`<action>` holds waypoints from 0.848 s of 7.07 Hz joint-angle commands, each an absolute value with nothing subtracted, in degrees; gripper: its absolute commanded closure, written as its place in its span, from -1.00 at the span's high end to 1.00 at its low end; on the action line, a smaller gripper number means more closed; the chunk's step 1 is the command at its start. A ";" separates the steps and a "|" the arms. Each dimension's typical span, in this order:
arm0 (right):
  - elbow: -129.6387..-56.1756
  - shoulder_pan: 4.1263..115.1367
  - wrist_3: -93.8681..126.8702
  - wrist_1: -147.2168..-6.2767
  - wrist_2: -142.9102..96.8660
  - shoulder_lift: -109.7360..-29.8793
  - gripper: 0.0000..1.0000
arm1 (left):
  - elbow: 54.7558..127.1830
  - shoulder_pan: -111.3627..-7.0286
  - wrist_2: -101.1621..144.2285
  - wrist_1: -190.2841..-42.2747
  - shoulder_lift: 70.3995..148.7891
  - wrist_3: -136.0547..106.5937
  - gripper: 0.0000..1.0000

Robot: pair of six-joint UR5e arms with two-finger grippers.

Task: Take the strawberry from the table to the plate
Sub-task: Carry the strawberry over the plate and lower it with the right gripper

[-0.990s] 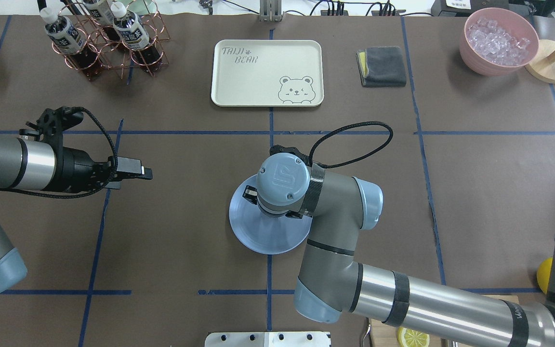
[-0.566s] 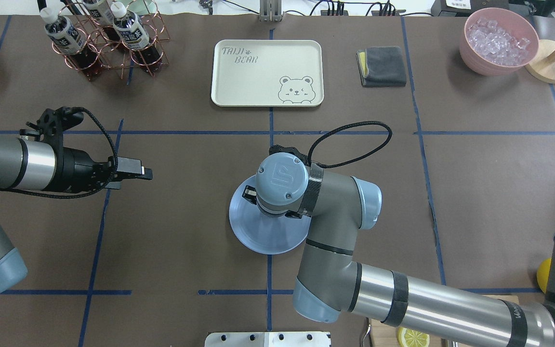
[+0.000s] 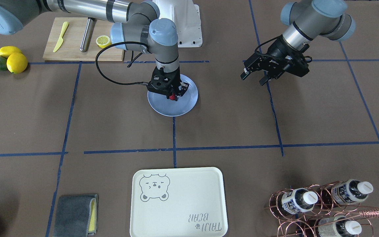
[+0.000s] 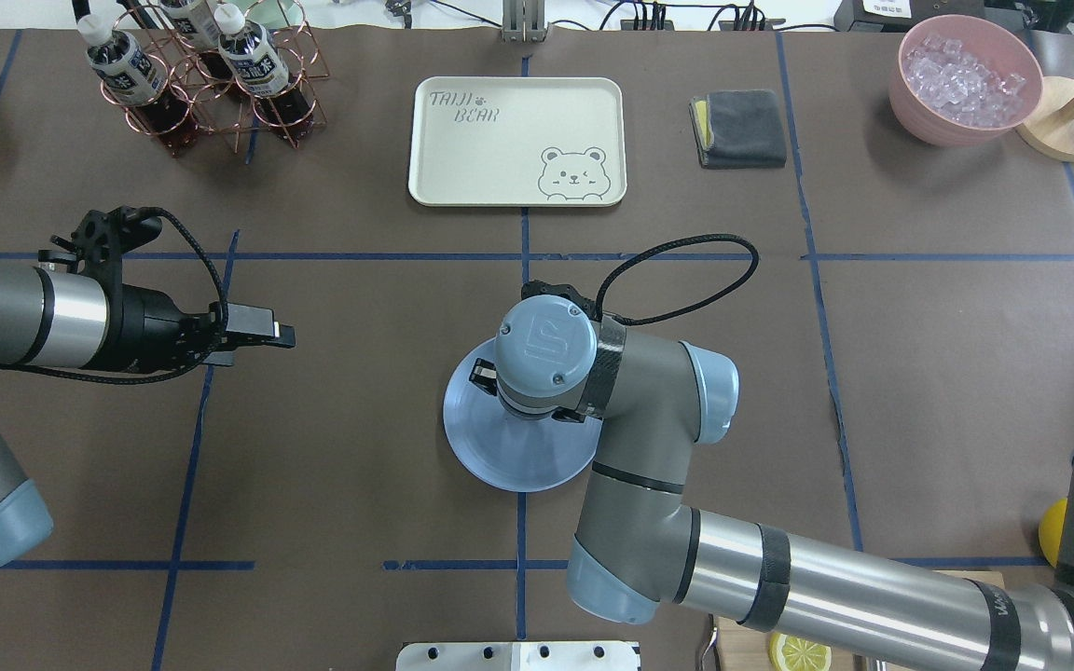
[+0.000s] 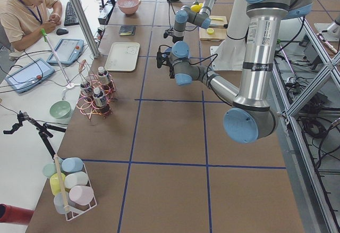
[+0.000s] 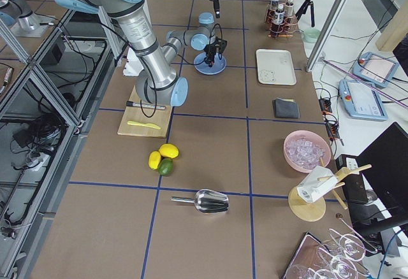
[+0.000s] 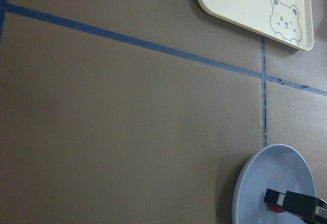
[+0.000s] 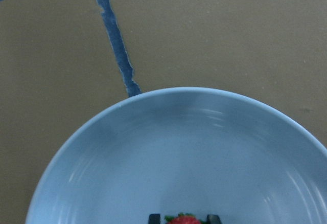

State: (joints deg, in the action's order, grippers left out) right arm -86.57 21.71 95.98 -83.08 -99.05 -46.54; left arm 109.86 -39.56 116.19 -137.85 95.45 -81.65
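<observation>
The light-blue plate (image 3: 186,106) (image 4: 500,466) lies on the brown table (image 4: 360,308) near its middle. My right gripper (image 3: 173,94) points straight down over the plate, shut on the small red strawberry (image 3: 173,97). The right wrist view shows the strawberry (image 8: 183,219) between the two fingertips (image 8: 154,218), just above the plate's floor (image 8: 179,147). In the overhead view the right wrist hides the berry and the fingers. My left gripper (image 3: 253,78) (image 4: 283,333) hovers open and empty well to the left of the plate.
A cream bear tray (image 4: 516,140) lies beyond the plate, with a folded grey cloth (image 4: 740,128) and a pink bowl of ice (image 4: 964,79) to its right. A copper bottle rack (image 4: 201,79) stands far left. Cutting board, lemons (image 3: 12,57) and avocado sit by the robot's right side.
The right wrist has stayed still over the plate; the strawberry stays in its grip. The left arm has not moved.
</observation>
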 commanded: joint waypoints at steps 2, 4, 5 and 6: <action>-86.49 21.71 95.89 -83.14 -98.97 -46.58 1.00 | 109.95 -39.64 116.19 -137.81 95.36 -81.74 1.00; -86.83 21.80 95.80 -83.14 -98.96 -46.50 1.00 | 109.95 -39.64 116.19 -137.81 95.36 -81.65 1.00; -88.14 22.93 95.71 -83.14 -99.40 -46.49 1.00 | 110.04 -39.73 116.19 -137.81 95.27 -81.65 1.00; -91.11 24.68 95.63 -84.01 -100.80 -47.71 1.00 | 110.39 -39.81 116.37 -137.90 94.49 -81.48 1.00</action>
State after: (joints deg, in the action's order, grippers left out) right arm -88.42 23.00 95.73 -83.36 -99.61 -46.79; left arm 110.11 -39.73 116.23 -137.83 95.09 -81.61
